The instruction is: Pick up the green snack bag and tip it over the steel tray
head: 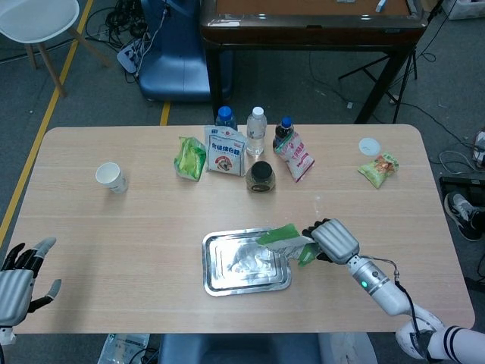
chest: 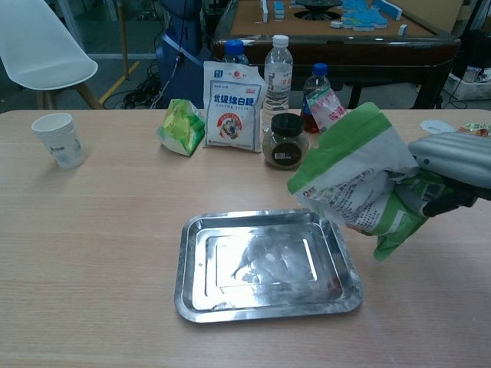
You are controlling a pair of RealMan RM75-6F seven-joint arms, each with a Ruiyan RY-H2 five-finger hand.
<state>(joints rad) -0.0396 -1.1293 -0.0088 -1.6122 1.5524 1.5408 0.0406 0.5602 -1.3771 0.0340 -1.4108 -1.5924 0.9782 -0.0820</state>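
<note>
Over tray (chest: 196,307), bag (chest: 357,180) hides some fingers of right hand (chest: 453,165).

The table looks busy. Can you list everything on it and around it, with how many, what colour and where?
snack bag: one, green and white, held tilted over the tray's right end
tray: one, steel, table centre
paper cup: one, white, far left
small green bag: one, back row
white pouch: one, back row
bottles: three, behind the pouches
jar: one, black lid, back row
pink-white pouch: one, leaning by a bottle
white lid: one, far right
green-orange packet: one, far right
white chair: one, behind, left
right hand: grips the snack bag
left hand: empty, at the near left table edge
</note>
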